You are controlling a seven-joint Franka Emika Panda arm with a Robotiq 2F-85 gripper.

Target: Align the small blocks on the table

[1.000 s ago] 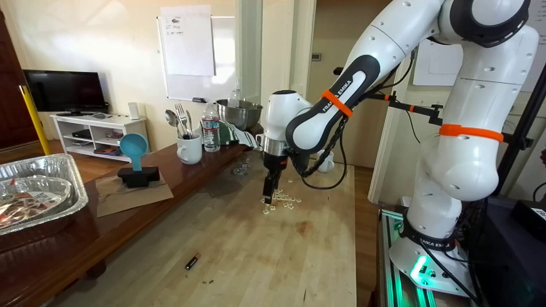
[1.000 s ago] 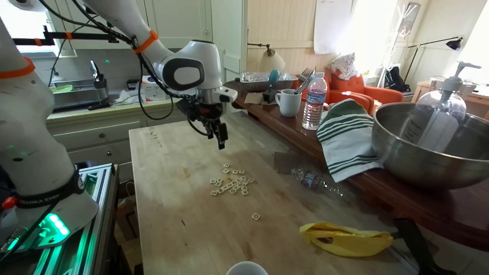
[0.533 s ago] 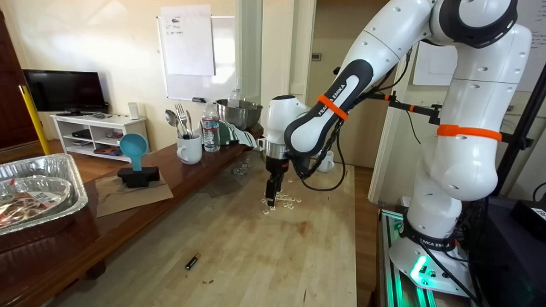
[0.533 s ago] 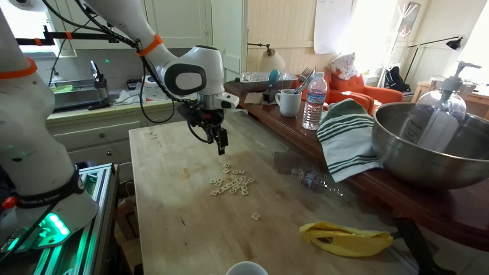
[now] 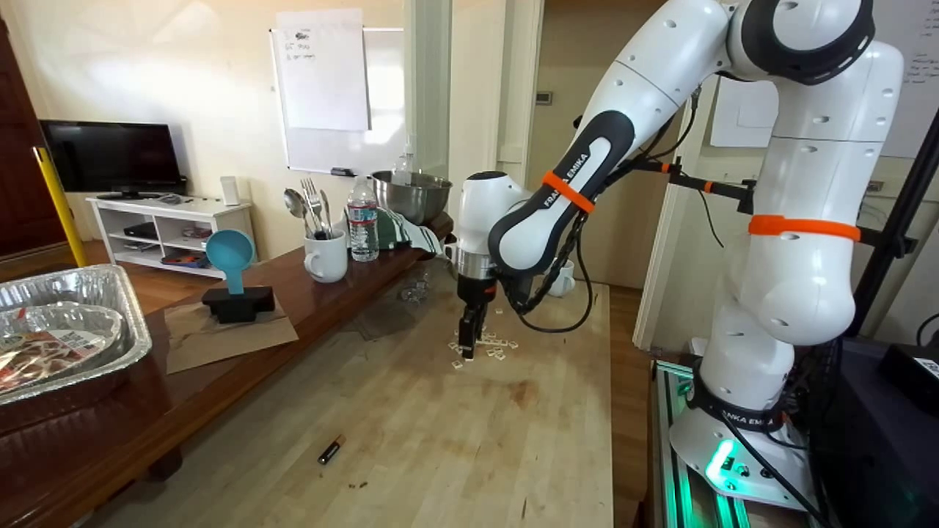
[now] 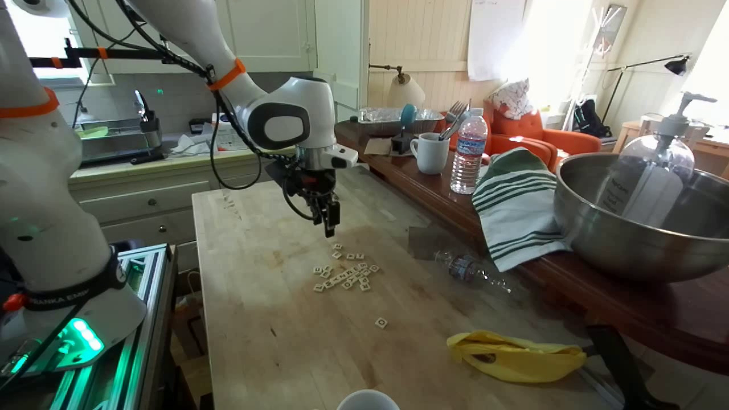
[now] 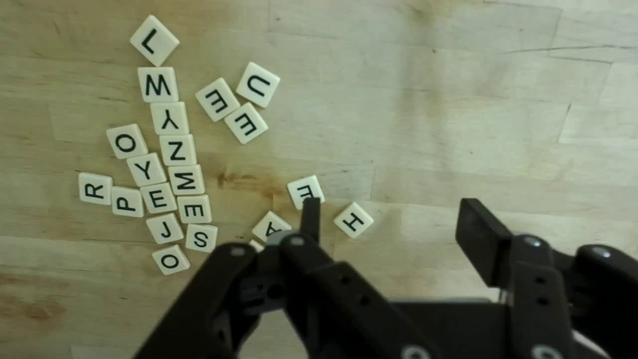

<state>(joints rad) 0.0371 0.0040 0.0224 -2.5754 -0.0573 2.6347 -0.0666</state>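
Observation:
The small blocks are pale letter tiles on the wooden table. They form a loose cluster in both exterior views. In the wrist view several tiles, such as the Z tile, make a nearly straight line at left. Other tiles lie scattered around it. My gripper is open and empty above the table; it also shows in both exterior views. The H tile shows between its fingers, nearer the left one. The left finger partly hides an E tile and an A tile.
A lone tile lies apart from the cluster. A clear plastic bottle, a yellow object and a white mug are on the table. A battery lies there too. A raised dark wooden ledge runs along one side.
My gripper has come down toward the table and shifted slightly. It stays open. The tiles have not visibly moved.

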